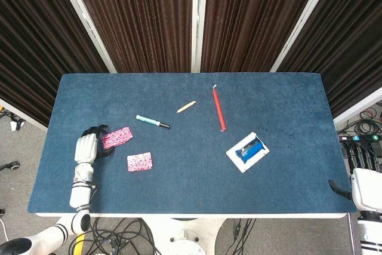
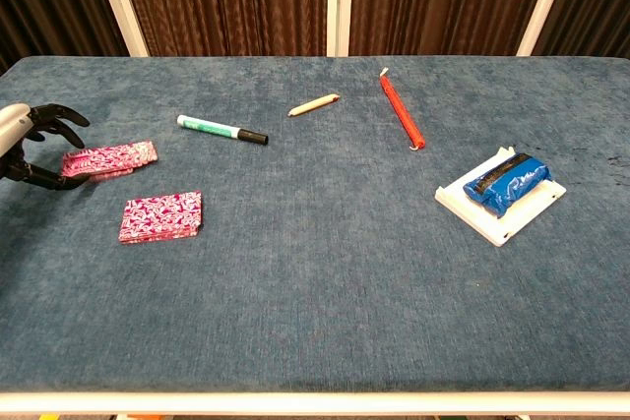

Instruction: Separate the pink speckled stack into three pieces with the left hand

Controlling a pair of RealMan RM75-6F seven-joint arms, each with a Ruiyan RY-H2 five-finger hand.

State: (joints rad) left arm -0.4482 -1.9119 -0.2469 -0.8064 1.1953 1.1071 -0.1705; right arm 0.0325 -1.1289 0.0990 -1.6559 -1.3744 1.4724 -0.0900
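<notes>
Two pink speckled pieces lie on the blue table (image 1: 191,177). One pink piece (image 1: 139,162) (image 2: 161,217) sits flat by itself near the front left. The other pink piece (image 1: 116,137) (image 2: 110,158) lies flat further left and back, just off my left hand (image 1: 87,147) (image 2: 30,143). That hand's upper fingers (image 2: 59,117) are spread and raised off the piece's left end. Its thumb lies low along the piece's near edge. My right hand (image 1: 363,188) shows only at the head view's lower right corner, off the table edge, and its fingers are wide open.
A green-and-white marker (image 1: 152,122) (image 2: 221,130), a wooden pencil stub (image 1: 186,106) (image 2: 314,103) and a red stick (image 1: 219,108) (image 2: 401,109) lie across the middle back. A white tray (image 1: 233,156) (image 2: 463,206) holding a blue packet (image 1: 249,148) (image 2: 505,182) sits at the right.
</notes>
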